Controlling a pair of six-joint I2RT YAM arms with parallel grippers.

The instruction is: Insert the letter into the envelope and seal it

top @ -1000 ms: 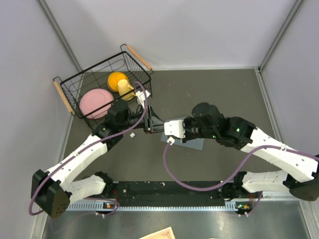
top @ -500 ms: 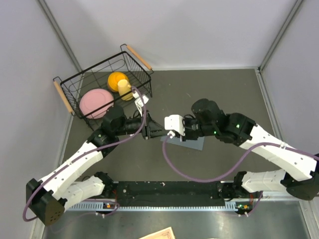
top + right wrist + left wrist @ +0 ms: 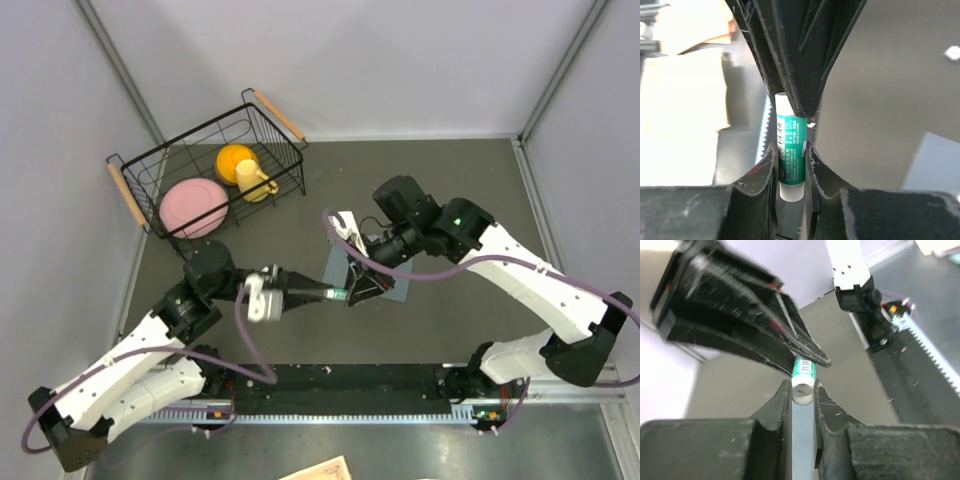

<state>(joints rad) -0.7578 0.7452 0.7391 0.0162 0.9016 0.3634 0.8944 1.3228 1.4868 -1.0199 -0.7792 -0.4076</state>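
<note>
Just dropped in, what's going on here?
The right tool clamps the green body of a glue stick, and the left tool is closed on one white end of it, the two meeting nose to nose above the table. The blue-grey envelope lies flat just beneath them. The letter is not in sight, so I cannot tell whether it is inside.
</note>
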